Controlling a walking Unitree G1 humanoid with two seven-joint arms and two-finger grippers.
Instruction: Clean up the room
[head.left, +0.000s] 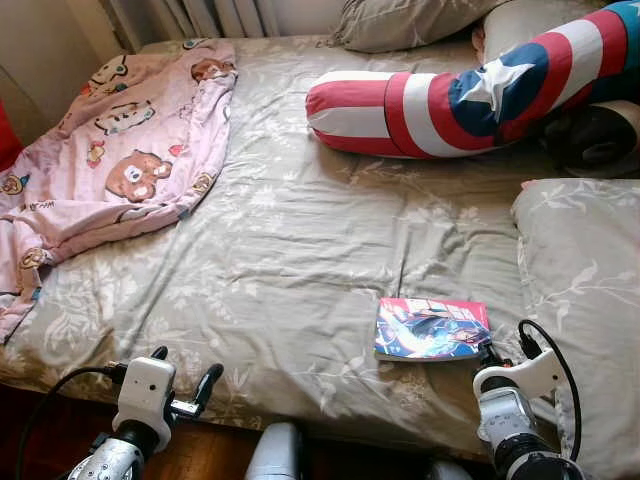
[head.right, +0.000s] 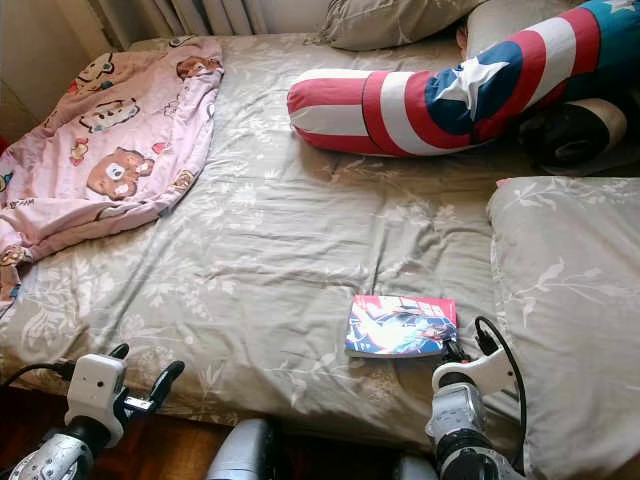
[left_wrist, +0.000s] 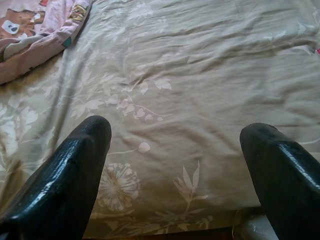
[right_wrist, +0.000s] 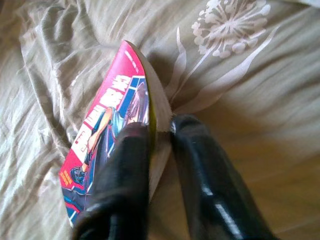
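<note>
Grey floral bed (head.left: 300, 250) before me, pink cartoon blanket (head.left: 120, 140) at its far left, striped star bolster (head.left: 450, 100) at far right, comic book (head.left: 432, 328) near the front edge — my right gripper (right_wrist: 160, 135) clamped on its corner, my left gripper (left_wrist: 175, 150) spread wide over bare sheet.

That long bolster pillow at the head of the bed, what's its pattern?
The bolster pillow has red and white stripes with a white star on blue, clearest in the left eye view.
</note>
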